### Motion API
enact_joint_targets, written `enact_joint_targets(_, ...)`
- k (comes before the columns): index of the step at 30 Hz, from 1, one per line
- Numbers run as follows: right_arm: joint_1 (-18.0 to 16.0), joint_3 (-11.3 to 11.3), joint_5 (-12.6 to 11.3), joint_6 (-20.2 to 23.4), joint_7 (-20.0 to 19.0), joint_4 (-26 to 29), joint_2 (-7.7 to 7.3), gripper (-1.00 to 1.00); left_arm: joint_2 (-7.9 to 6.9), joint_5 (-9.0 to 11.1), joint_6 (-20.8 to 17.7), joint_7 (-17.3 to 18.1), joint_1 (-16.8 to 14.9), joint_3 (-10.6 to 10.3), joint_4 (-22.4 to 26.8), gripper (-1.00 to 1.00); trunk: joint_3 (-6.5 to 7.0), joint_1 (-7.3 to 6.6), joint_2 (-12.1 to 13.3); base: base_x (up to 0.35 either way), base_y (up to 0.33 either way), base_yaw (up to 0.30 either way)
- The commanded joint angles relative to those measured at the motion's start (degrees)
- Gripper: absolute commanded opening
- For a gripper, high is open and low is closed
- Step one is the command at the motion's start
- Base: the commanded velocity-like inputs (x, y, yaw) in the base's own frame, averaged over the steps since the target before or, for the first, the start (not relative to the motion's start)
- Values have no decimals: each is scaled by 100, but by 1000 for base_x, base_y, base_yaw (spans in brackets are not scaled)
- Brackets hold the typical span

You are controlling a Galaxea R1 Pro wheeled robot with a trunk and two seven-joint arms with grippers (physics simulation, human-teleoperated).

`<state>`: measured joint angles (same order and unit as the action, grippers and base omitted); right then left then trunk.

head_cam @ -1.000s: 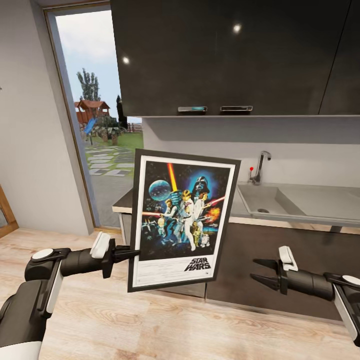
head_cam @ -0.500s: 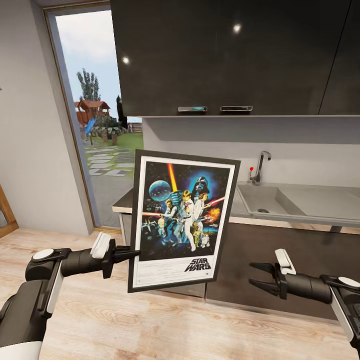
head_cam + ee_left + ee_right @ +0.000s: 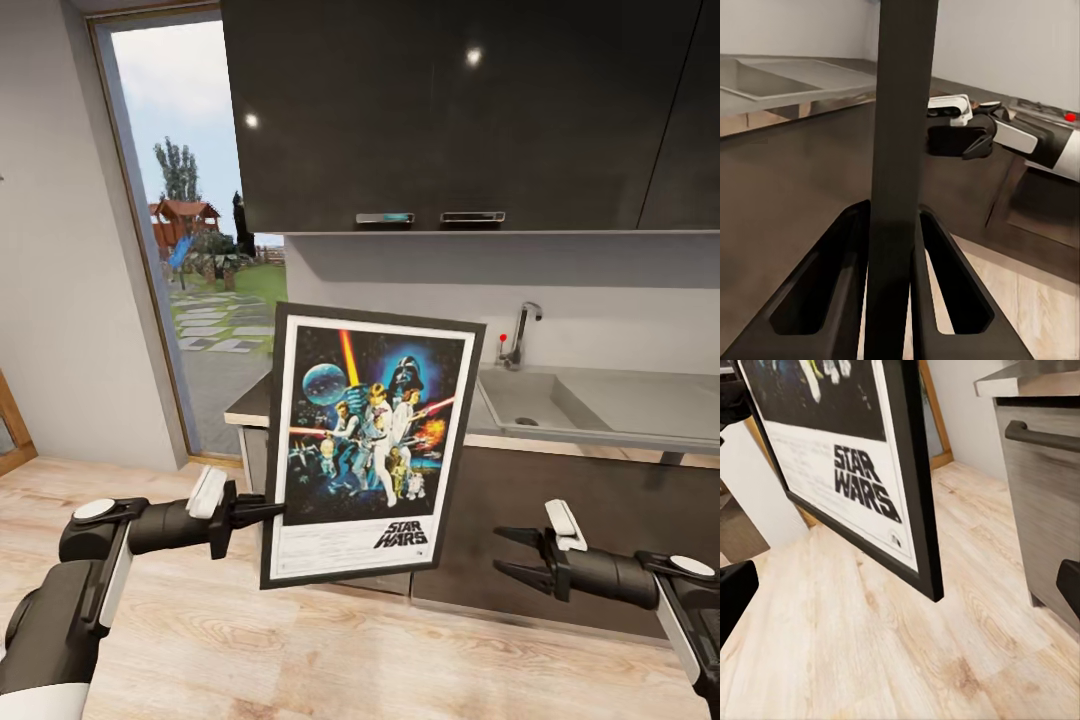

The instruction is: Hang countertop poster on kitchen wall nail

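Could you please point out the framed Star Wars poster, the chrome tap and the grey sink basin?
Black-framed Star Wars poster (image 3: 370, 440): head view, middle of the artwork.
Chrome tap (image 3: 521, 335): head view, upright neck.
Grey sink basin (image 3: 515, 398): head view, bare basin floor.

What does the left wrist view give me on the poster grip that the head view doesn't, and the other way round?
Left wrist view: the poster seen edge-on as a dark strip, with both fingers pressed against its two faces.
Head view: the poster's printed face, upright and slightly tilted, held at its lower side edge by the left gripper; also the kitchen countertop with its sink behind it.
Both: the poster clamped in the left gripper, and the right gripper open, apart from the poster, holding nothing.
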<state>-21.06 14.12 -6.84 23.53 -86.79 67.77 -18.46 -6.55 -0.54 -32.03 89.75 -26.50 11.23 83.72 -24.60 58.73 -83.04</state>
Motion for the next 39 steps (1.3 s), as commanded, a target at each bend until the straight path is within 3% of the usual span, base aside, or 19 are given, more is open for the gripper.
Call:
enact_joint_targets(1,-4,0,-11,59,-18,0,1,100,2,-5,-40,25,-4,-16,-2,-100,-7,0,-4,0,0,0)
enact_joint_targets(9,-1,-31,-11,55,-22,-1,8,100,70,2,-40,25,-4,-292,-12,-100,-7,0,-4,0,0,0)
enact_joint_targets(14,4,-278,-16,-83,-19,-7,9,100,202,105,-40,25,-4,-368,-13,-100,-7,0,-4,0,0,0)
enact_joint_targets(19,5,-357,-19,-207,-21,-136,9,100,229,195,-40,25,-4,-373,-13,-100,-7,0,-4,0,0,0)
enact_joint_targets(39,26,-375,-20,-250,-31,-219,10,100,233,212,-39,25,-4,-359,-10,-100,-7,0,-4,0,0,0)
